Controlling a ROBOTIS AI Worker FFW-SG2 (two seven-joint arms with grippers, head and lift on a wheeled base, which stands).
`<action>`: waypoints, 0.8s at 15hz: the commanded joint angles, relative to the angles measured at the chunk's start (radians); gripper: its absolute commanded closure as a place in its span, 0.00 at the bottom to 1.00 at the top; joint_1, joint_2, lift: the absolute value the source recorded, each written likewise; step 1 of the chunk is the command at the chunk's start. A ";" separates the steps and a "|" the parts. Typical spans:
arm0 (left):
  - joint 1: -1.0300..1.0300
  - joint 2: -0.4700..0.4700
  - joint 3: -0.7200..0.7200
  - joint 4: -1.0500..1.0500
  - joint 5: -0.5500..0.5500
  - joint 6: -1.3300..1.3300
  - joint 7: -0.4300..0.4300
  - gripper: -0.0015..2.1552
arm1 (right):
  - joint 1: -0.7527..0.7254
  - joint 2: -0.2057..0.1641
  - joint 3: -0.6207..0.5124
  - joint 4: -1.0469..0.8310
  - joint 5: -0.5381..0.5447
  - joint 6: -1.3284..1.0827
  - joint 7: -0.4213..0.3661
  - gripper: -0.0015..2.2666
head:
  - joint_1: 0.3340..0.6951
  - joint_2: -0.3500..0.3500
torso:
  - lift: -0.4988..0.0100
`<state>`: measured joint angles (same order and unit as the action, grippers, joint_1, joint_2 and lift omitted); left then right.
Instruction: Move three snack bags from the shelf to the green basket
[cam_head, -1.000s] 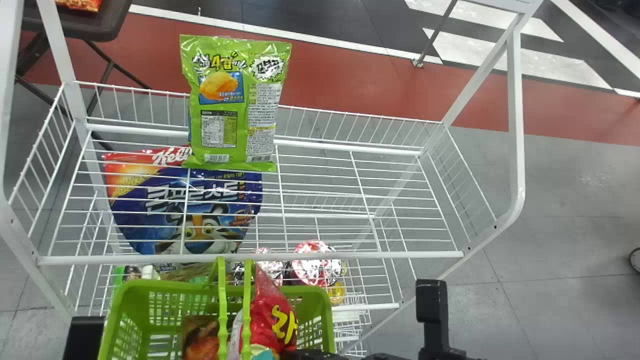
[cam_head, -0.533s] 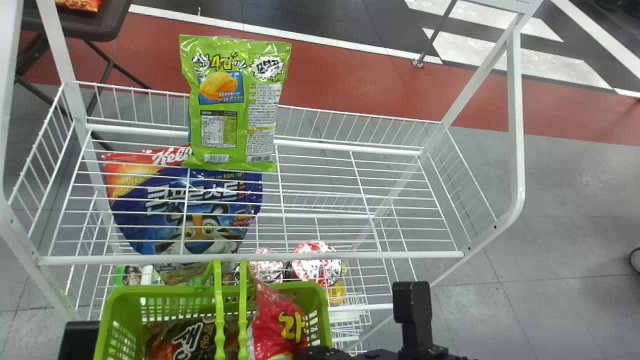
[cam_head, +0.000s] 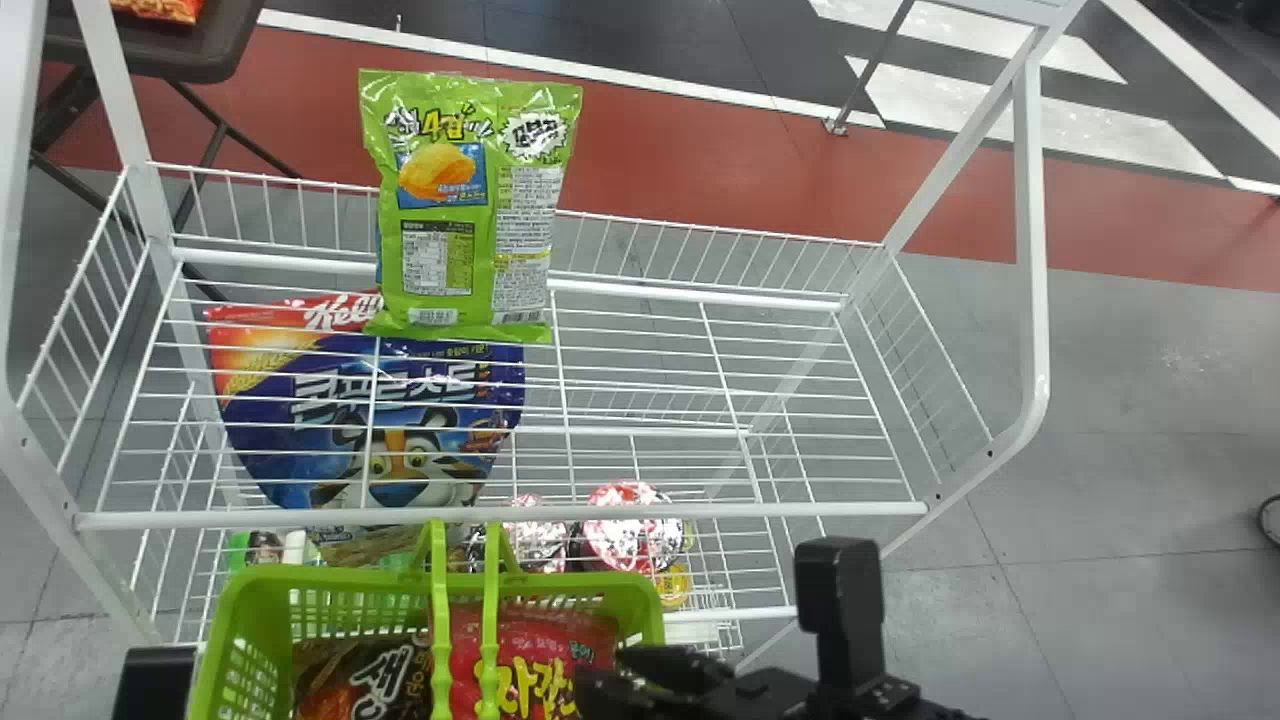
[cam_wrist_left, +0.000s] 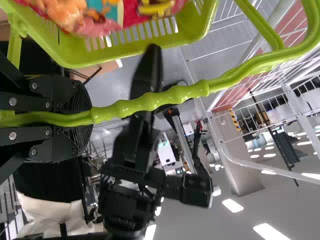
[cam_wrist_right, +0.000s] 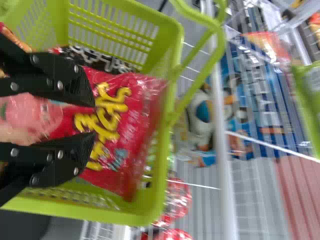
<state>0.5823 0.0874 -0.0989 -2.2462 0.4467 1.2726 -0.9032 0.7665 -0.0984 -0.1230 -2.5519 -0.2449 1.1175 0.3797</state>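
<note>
Right tool (cam_wrist_right: 95, 120) spread, its two fingers (cam_wrist_right: 62, 77) parted with the red bag (cam_wrist_right: 120, 120) showing between and past them; I take it as let go, or as good as. The bag lies with its printed face up in the basket (cam_head: 330, 578), beside the dark bag (cam_head: 350, 680) and partly under the handle (cam_head: 438, 620). Left tool (cam_wrist_left: 91, 118) is closed on that handle, the basket hanging in front of the shelf (cam_head: 500, 516)

To finish this drop well, I would hold the fingers wide and back them straight out along their own line, slowly, so neither pad drags the slick film and pulls the bag up again. I want no sideways swing until I am above the rim: the handle stands close on one side and the basket wall on the other, and a hooked finger would tip the lot. The left arm should be steady meanwhile, its grip firm, since any sway shifts the bags under me

Whether a third bag lies beneath those two, I cannot tell. A green bag (cam_head: 460, 240) stands at the back of the shelf; if the count is short, I would judge it the next pick, pinched by its edge
</note>
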 joint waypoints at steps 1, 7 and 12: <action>0.001 0.000 0.001 0.002 0.000 -0.003 0.001 0.98 | 0.039 0.000 -0.017 -0.030 0.018 -0.207 0.001 0.02 | 1.00 0.00 | 0.88; 0.001 -0.003 -0.010 0.011 -0.011 -0.018 0.009 0.98 | 0.112 0.008 0.006 0.088 0.053 -1.137 -0.021 0.03 | 1.00 0.00 | 0.88; -0.025 0.003 -0.007 0.046 -0.011 -0.028 0.004 0.98 | 0.145 0.020 0.128 0.249 0.122 -1.222 -0.163 0.03 | 1.00 0.00 | 0.88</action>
<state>0.5675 0.0890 -0.1080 -2.2137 0.4329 1.2453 -0.8953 0.8990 -0.0829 -0.0308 -2.3477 -0.1421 -0.0851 0.2206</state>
